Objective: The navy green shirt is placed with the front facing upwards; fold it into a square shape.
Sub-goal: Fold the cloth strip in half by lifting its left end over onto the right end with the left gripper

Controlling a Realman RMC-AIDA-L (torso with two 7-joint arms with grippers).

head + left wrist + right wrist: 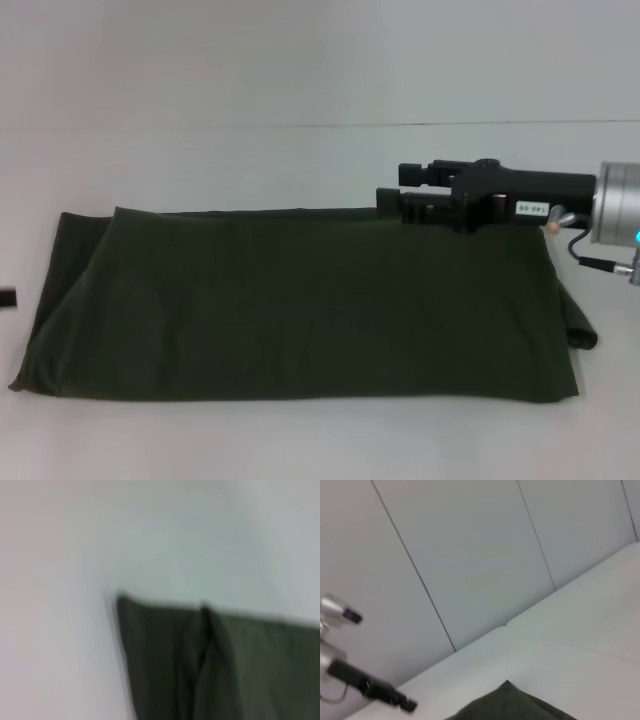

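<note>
Across the middle of the white tabletop (300,440): navy green shirt (300,310), folded into a long flat band, plain cloth uppermost, one layer edge showing toward the left end. Right gripper (392,200) reaches in over the band's far edge near its right end, horizontal; fingers open. Left gripper (405,705) at the left end, barely seen; state cannot be told.

**Lighting and image quality**

We see even, diffuse, fairly bright light with no glare. The navy green shirt (300,300) casts only a thin soft shadow on the white table (300,160). The head view is slightly soft. The left wrist view is heavily blurred, the right wrist view mildly.
</note>
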